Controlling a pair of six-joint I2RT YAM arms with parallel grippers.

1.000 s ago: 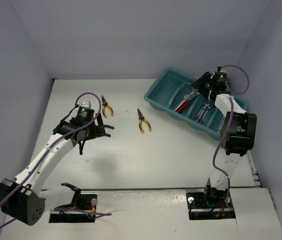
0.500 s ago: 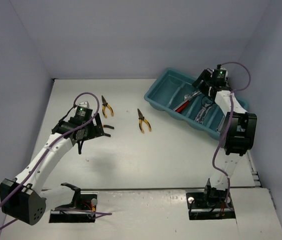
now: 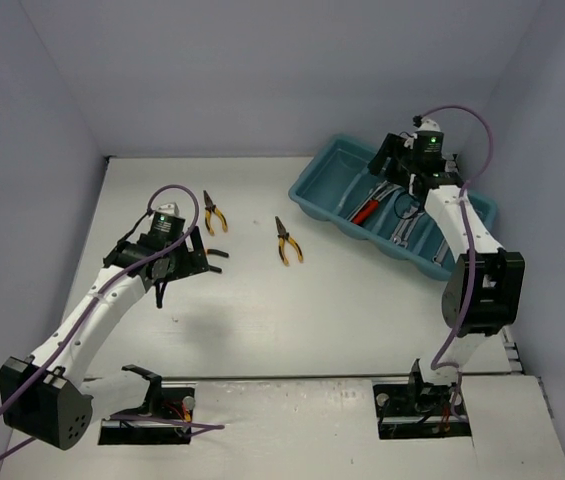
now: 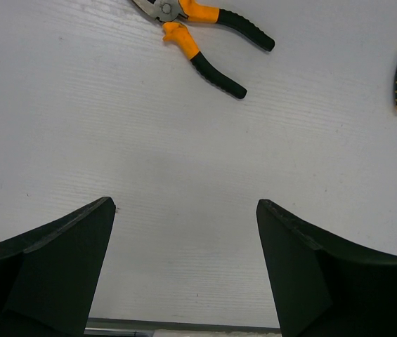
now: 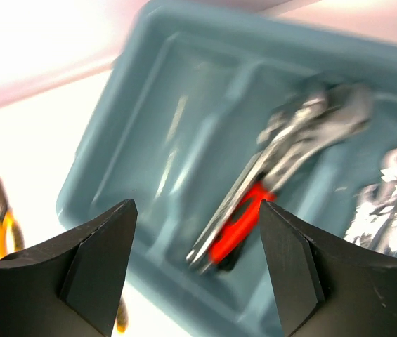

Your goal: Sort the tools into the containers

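You have the white table [image 3: 262, 310] under both arms, and on its far right side sits the teal tray [image 3: 314, 188], set at an angle, its four long compartments side by side. Your right claw [image 5: 197, 274] hangs above the tray with its fingers apart and nothing between them. Your left claw [image 4: 184, 270] hovers over bare table, spread wide too and holding nothing. In a middle compartment a red-handled tool [image 5: 235, 228] lies against a silver one [image 5: 303, 133]; silver wrenches [image 5: 388, 203] fill the next compartment to the right. Three orange- and yellow-handled pliers lie on the table, two pairs near your left claw, the other pair [image 3: 287, 242] between it and the tray. The tray tools are too blurred to read any markings.
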